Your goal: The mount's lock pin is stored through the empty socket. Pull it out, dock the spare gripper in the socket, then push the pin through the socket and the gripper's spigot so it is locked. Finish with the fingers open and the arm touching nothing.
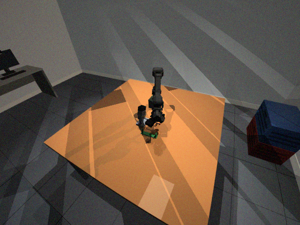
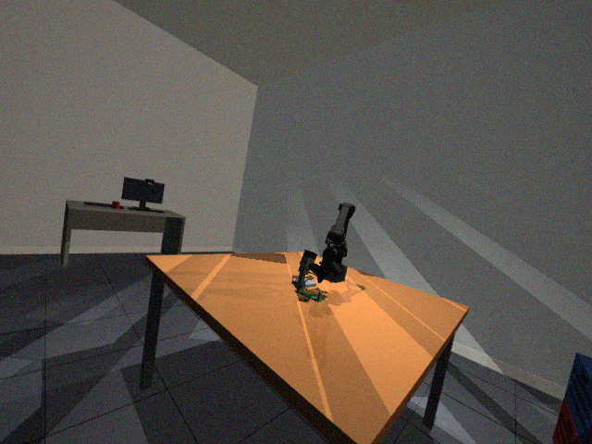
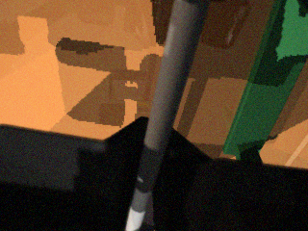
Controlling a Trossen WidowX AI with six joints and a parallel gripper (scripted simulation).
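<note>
My gripper (image 1: 148,123) (image 2: 317,276) (image 3: 150,126) is shut on the lock pin (image 3: 175,63), a long grey rod that leans between the black fingers in the wrist view. The fingers are above the table, just right of an upright grey post (image 1: 141,112) (image 2: 306,262) with a dark top. A pale plate (image 1: 145,121) (image 2: 309,282) lies at the post's foot. A green frame (image 1: 150,134) (image 2: 308,292) (image 3: 269,101) lies low in front of them. The arm and shadows hide detail; I cannot tell which part is the socket or the spare gripper, nor whether the pin touches anything.
The orange table (image 1: 116,157) (image 2: 267,329) carries everything, with hard shadows across it. A desk (image 1: 26,72) (image 2: 119,220) with a monitor (image 1: 8,59) (image 2: 143,191) stands far left. Blue and red crates (image 1: 278,121) stand on the floor at the right.
</note>
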